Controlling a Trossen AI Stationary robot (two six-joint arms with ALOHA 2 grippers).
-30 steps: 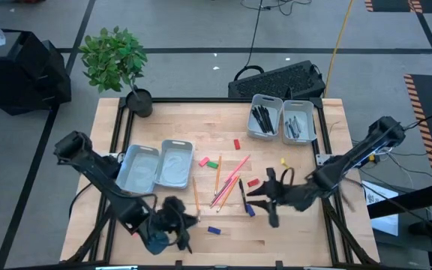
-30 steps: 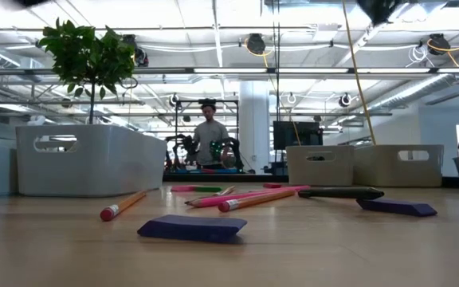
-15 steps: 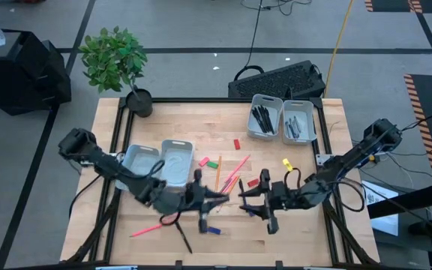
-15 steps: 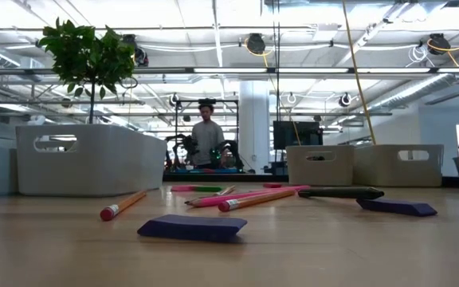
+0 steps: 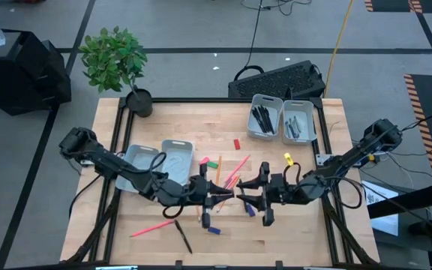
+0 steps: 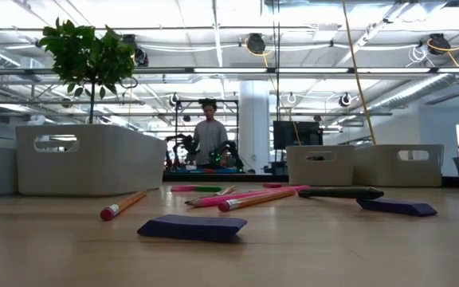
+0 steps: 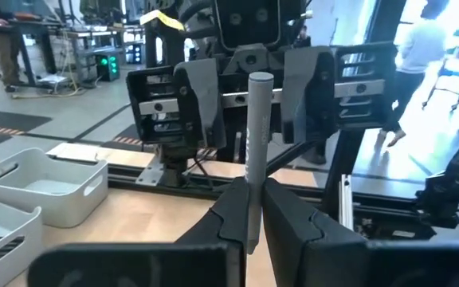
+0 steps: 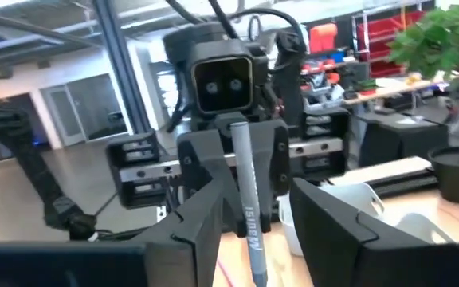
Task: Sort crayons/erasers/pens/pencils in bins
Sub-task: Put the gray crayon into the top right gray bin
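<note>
Wood table [image 5: 163, 120] fills the middle of the high view, with a plant [image 5: 115, 56] off its upper-left corner.

Four bins [image 5: 265, 97] stand on it in two pairs. At the upper right, one holds several black pens [image 5: 263, 118] and its neighbour [image 5: 298, 103] a few dark sticks. The pair at centre left [image 5: 137, 161] looks bare. I judge the sort well short of half done.

Both arms meet high over the table's centre. The left gripper [image 7: 249, 191] is closed on a grey stick [image 7: 257, 127], held upright between its fingers. The right gripper [image 7: 255, 88] faces it with jaws partly open on either side of the stick's far end, not yet closed. This looks like a hand-over in mid-air.

Left to sort:
- a fan of pencils [image 5: 227, 176] just above the grippers
- a pink pencil [image 5: 152, 227] and a black pen [image 5: 183, 240] at the lower left
- erasers: red [image 5: 237, 142] near the full bins, green and pink [image 5: 210, 162] beside the bare bins, blue [image 5: 214, 230] below the left gripper
- a yellow piece [image 5: 286, 160] at centre right

Open board lies along the top centre and the bottom right. The pink pencil and black pen lie near the bottom edge, where a careless nudge could send them off.
</note>
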